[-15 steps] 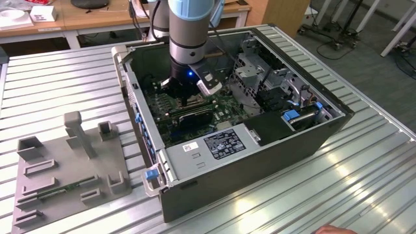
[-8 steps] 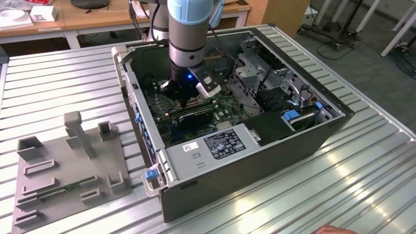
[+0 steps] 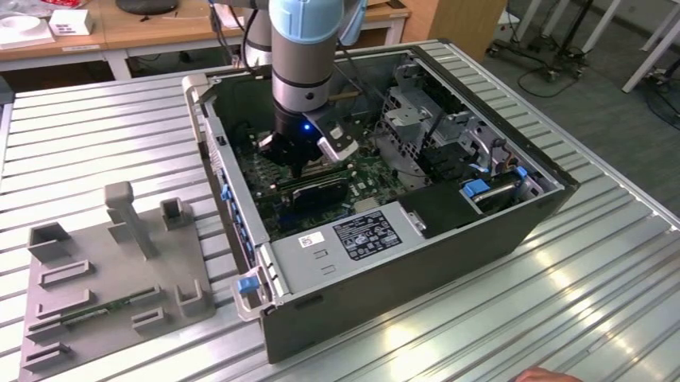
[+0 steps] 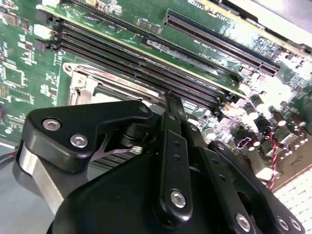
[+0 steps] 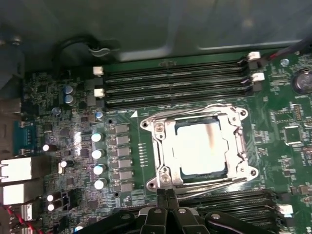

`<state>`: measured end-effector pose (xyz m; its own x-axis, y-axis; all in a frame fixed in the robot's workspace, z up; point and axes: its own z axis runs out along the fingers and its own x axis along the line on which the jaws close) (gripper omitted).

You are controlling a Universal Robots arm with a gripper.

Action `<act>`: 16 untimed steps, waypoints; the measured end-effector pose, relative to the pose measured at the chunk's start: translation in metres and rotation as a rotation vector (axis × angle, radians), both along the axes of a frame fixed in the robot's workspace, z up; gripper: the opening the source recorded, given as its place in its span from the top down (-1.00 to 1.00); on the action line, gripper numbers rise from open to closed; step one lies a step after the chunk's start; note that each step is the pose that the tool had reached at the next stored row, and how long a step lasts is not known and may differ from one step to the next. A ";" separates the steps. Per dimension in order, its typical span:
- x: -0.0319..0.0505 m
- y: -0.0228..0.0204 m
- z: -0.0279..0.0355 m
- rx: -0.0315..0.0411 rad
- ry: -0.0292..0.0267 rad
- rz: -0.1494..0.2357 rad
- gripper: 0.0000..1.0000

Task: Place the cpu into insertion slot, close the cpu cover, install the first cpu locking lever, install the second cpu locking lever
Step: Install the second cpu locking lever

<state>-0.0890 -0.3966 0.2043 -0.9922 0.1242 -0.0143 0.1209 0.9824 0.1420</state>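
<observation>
In the exterior view, the arm reaches down into the open computer case (image 3: 447,199) lying on the slatted counter (image 3: 95,143), placing the claw (image 3: 308,163) low over the motherboard to work at the socket. In the second wrist view, the claw (image 4: 168,105) has its fingers pressed together with nothing between them, just beside the socket edge. In the first wrist view, the cpu (image 5: 201,146) sits in its slot with the cover (image 5: 163,146) down around it, and the closed claw (image 5: 166,192) tips meet at a thin lever (image 5: 214,189) along the socket's edge, apparently to seat it.
</observation>
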 end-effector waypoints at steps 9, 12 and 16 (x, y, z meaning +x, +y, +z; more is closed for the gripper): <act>-0.0014 0.0000 -0.0010 -0.0001 0.0000 0.042 0.79; -0.0014 0.0000 -0.0010 0.0000 0.0000 0.046 0.79; -0.0014 -0.0001 -0.0012 0.0225 -0.0010 0.046 0.79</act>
